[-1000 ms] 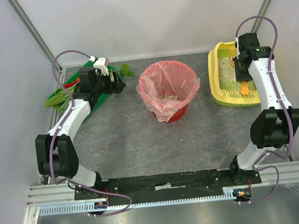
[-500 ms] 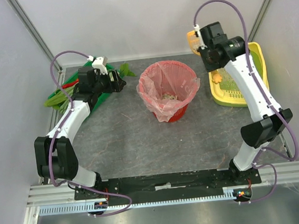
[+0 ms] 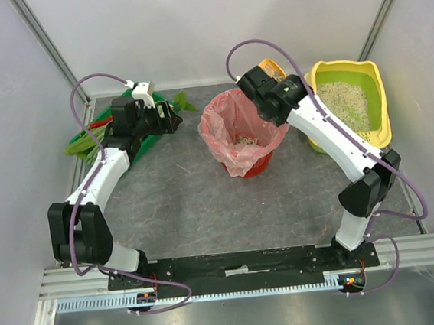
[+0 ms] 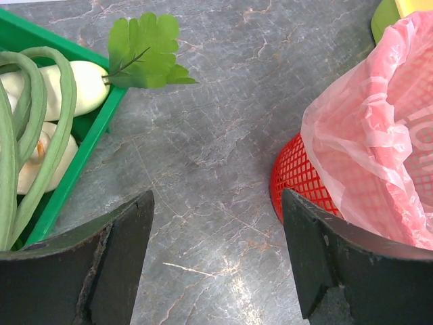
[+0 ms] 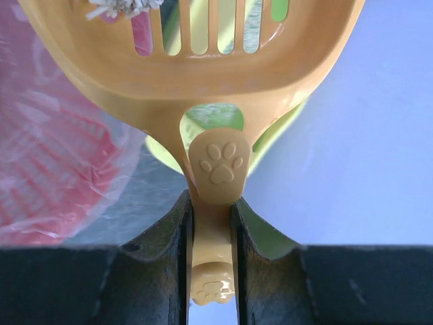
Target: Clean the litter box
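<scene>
The litter box (image 3: 382, 108) is a yellow tray, lime-green inside, with pale litter (image 3: 345, 100), at the back right. My right gripper (image 3: 269, 82) is shut on the handle of an orange slotted scoop (image 3: 273, 66), held in the air by the far right rim of the red basket. In the right wrist view the gripper (image 5: 211, 203) clamps the paw-print handle, and the scoop (image 5: 203, 61) carries a small pale clump at its top edge. My left gripper (image 3: 173, 120) is open and empty beside the green tray, and in its wrist view (image 4: 216, 196) it hangs over bare table.
A red basket (image 3: 259, 164) lined with a pink bag (image 3: 217, 128) stands mid-table; it also shows in the left wrist view (image 4: 298, 176). A green tray (image 4: 81, 142) with long beans (image 4: 40, 101) and a white vegetable (image 4: 84, 84) sits at the back left. Walls enclose the table.
My right arm lifted the scoop out of the litter box and swung it left, up to the red basket's rim. The left arm has not moved.
</scene>
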Robot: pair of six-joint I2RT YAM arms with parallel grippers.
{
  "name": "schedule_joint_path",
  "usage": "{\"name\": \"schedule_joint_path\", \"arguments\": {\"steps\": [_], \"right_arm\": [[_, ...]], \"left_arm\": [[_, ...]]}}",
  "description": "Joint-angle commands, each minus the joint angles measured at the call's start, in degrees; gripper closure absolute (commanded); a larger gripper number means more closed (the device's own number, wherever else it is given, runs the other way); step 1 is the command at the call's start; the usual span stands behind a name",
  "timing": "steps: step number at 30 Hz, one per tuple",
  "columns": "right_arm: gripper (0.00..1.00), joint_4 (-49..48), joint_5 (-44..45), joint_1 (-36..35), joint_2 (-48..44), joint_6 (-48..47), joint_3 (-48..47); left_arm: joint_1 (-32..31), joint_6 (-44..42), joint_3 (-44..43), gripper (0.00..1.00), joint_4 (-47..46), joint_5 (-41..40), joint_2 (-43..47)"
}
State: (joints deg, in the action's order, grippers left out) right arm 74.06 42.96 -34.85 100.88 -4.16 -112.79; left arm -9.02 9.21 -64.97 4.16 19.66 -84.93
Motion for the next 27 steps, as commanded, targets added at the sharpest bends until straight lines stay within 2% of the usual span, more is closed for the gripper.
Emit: {"name": "schedule_joint_path", "arguments": {"steps": [1,11,22,27], "right_arm": [[1.00,0.21,17.22,-4.60,-2.18,-6.73,1.43],[1.00,1.08,21.63,-11.29,-3.41,-13.06,6.18],[1.00,1.00,35.51,-14.80,-6.22,-16.05,14.00],[1.00,0.91,38.78,-17.09,-6.22,-17.19,14.79]], "left_arm": [[0.23,0.81,0.55,0.18,-1.88,0.64,2.13],[0.23,1.07,1.86,0.18,-2.32,0.99,2.66],[0.23,0.28,5.55,0.18,-1.09,-0.32,5.65],[0.23,0.19,5.55,0.18,-1.79,-0.50,5.30]]}}
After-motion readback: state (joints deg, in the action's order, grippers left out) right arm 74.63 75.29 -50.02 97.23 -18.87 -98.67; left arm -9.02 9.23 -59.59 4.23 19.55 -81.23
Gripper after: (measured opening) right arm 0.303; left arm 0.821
